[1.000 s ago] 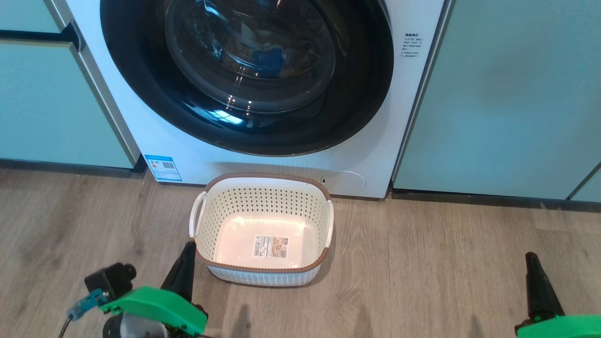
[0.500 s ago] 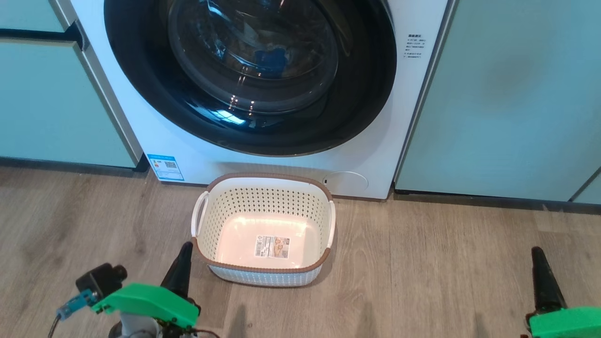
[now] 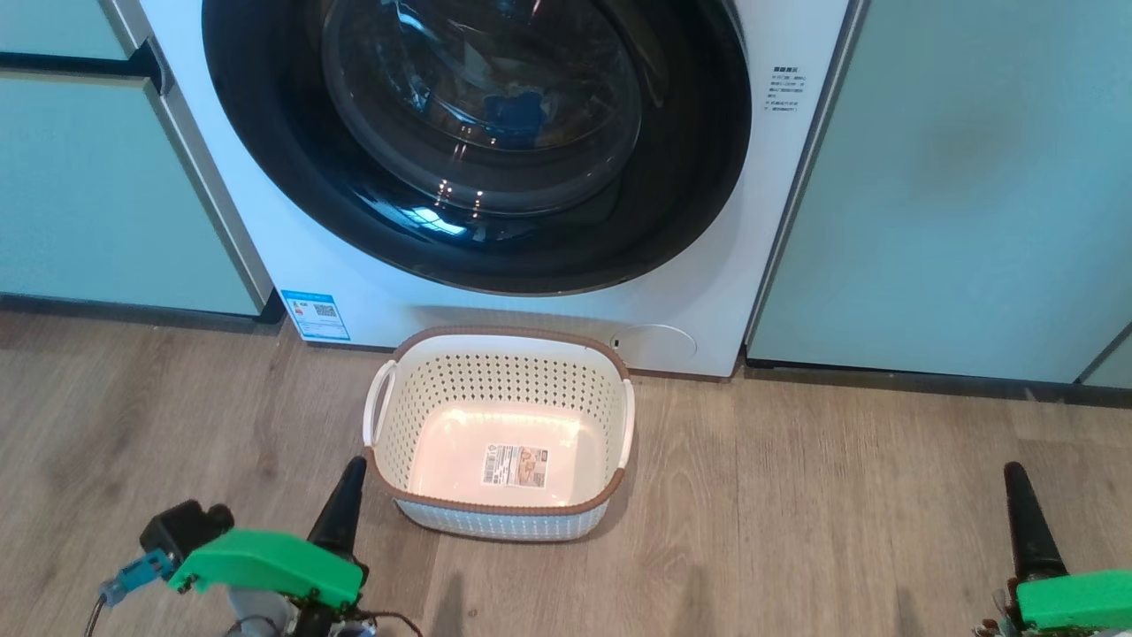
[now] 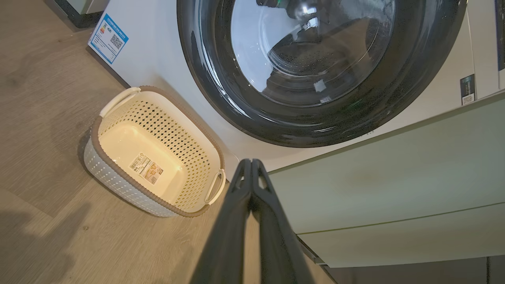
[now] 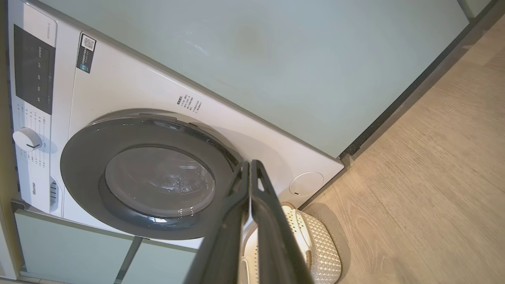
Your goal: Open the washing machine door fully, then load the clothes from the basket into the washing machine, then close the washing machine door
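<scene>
The basket (image 3: 508, 334) stands on the wooden floor (image 3: 796, 495) just in front of the washing machine (image 3: 699, 283), right under the washing machine door (image 3: 265, 168), probably so garments need only a short lift. It is empty down to its label (image 3: 515, 465). The door lies flush, and a blue piece of the clothes (image 3: 517, 108) shows through the glass, so the task looks about done. The left end effector (image 3: 355, 471) is clenched just beside the basket's near corner, grasping nothing. The right end effector (image 3: 1014, 476) is clenched too, well apart, also holding nothing.

Left gripper (image 4: 249, 162) fingers pressed together, bottom centre. Basket (image 4: 103, 163) lower left on floor (image 4: 43, 98). Washing machine door (image 4: 323, 71) closed, top.
</scene>
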Tool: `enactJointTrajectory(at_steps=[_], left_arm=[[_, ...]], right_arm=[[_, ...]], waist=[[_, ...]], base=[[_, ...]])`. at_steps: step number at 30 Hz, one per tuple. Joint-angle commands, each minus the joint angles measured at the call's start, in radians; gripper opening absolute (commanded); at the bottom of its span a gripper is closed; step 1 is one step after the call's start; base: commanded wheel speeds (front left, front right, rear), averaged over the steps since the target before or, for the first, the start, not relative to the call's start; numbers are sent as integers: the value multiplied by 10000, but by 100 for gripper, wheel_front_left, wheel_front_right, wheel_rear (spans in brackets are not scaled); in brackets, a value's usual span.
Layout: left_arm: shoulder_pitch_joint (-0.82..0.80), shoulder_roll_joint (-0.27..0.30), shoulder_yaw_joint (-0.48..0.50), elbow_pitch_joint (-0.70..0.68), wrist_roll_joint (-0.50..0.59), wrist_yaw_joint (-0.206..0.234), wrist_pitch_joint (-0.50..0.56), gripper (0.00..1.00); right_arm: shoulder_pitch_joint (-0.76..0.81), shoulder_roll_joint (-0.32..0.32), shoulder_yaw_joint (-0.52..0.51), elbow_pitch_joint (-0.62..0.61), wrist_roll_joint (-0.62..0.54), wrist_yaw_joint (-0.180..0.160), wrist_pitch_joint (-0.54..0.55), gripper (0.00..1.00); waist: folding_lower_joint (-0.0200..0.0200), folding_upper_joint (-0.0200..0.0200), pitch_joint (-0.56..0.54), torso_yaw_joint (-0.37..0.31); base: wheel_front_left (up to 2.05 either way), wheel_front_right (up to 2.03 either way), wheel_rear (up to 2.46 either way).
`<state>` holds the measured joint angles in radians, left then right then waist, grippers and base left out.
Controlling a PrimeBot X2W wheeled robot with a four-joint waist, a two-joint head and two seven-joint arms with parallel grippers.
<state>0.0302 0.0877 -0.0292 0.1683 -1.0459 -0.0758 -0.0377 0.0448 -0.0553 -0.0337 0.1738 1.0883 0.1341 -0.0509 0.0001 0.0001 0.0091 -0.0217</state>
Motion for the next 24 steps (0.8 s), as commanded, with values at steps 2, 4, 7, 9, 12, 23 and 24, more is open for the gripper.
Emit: enactJointTrajectory(at_steps=[2,4,7,9,12,23,24], left_arm=[[-669,66,373,-237,-417,-88,96,0],[-698,56,407,-195,-652,-108,147,0],[-743,40,458,-130,-1003,-138,225,0],[-773,29,492,-87,-1237,-157,276,0],[-817,13,543,-23,-1587,-187,354,0],[-981,-49,735,213,-2866,-296,641,0],[-996,-55,752,234,-2983,-306,667,0]], right_arm=[[-589,-220,27,-241,410,-21,128,0],[-628,-222,10,-201,632,-21,178,0],[-686,-224,-16,-142,964,-22,254,0],[-725,-225,-34,-102,1186,-23,304,0],[-783,-227,-61,-42,1518,-24,381,0],[-997,-230,-164,177,2727,-27,664,0],[-1016,-230,-174,197,2837,-27,690,0]], waist=[[0,-1,-3,10],[0,-1,-5,19],[0,-1,-9,33],[0,-1,-11,42],[0,-1,-15,55],[-1,-1,-28,104],[-1,-1,-30,108]], base=[[0,0,0],[0,0,0],[0,0,0],[0,0,0],[0,0,0],[0,0,0],[0,0,0]])
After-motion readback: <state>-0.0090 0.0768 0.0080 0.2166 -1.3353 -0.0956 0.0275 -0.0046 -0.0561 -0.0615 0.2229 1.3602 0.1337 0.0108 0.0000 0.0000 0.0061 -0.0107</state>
